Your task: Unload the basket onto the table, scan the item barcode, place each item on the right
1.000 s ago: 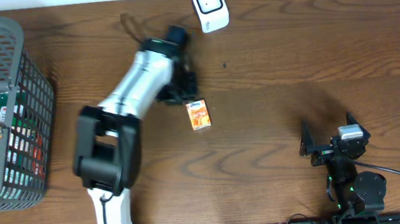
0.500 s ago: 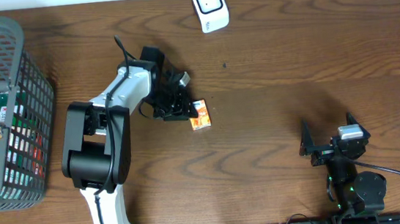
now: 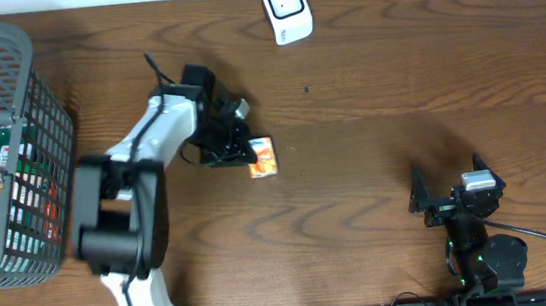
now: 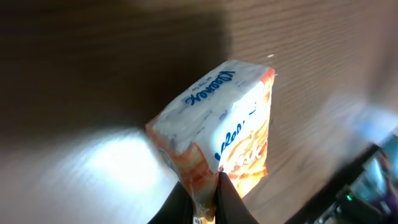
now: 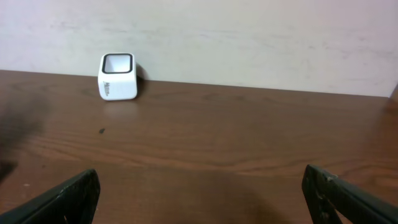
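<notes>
Pinches small orange-and-white soft tissue pack (image 4: pixel 217 127) by one thin edge with left gripper (image 4: pixel 210 196) squeezed tight, over brown wooden table (image 3: pixel 397 81), well apart from white boxy scanner (image 3: pixel 285 9); risks pack slipping or swivelling in that shallow hold, barcode facing away; shows right gripper (image 3: pixel 445 200) wide open, empty.

The brown wooden table (image 3: pixel 397 81) is carrying a white scanner (image 3: pixel 285 8) at its far edge, with a grey basket (image 3: pixel 58 164) sitting at the left.
</notes>
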You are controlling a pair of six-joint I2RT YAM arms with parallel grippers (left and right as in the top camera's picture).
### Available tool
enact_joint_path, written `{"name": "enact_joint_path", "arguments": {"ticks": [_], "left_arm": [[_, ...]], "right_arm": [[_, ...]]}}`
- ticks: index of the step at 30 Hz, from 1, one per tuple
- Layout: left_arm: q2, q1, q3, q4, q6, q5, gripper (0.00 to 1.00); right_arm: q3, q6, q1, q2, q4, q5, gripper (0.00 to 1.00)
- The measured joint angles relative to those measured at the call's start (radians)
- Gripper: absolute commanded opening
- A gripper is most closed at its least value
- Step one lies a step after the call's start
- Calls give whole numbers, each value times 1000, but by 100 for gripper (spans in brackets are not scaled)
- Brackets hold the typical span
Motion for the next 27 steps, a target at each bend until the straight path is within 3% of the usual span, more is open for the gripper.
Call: {"name": "enact_joint_path", "arguments": {"ticks": [7,11,21,27], "left_arm": [[-273,-45,77,-223,-167,-478,7],[-325,-100,93,-304,-265,-748,7],[-162,-285,93,-282,-390,-1085,7],[-60,-380,93,-261,-420,-1179,7]], "right_arm": [[0,0,0,0,0,0,99],[0,0,0,0,0,0,99],[0,0,0,0,0,0,99],[0,0,0,0,0,0,99]]}}
